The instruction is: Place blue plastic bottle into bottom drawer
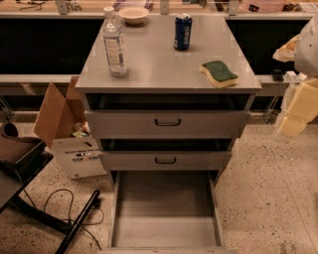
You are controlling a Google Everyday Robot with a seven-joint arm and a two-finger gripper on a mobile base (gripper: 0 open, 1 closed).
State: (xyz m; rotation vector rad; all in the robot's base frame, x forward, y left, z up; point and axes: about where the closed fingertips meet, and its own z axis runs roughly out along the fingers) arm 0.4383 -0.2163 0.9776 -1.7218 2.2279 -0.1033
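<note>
The blue plastic bottle (114, 43) stands upright on the left part of the grey cabinet top (159, 64); it is clear, with a white cap and a pale label. The bottom drawer (164, 211) is pulled out wide at floor level, and its flat grey floor is bare. My gripper (293, 119) shows as a pale, blurred shape at the right edge of the view, beside the cabinet at about the height of the top drawer. It is far to the right of the bottle and holds nothing that I can see.
A dark blue Pepsi can (183, 31), a green and yellow sponge (219, 73) and a pale bowl (133, 14) are also on the top. The two upper drawers (167, 122) are slightly open. An open cardboard box (69, 134), a dark stand (20, 163) and cables lie on the floor at the left.
</note>
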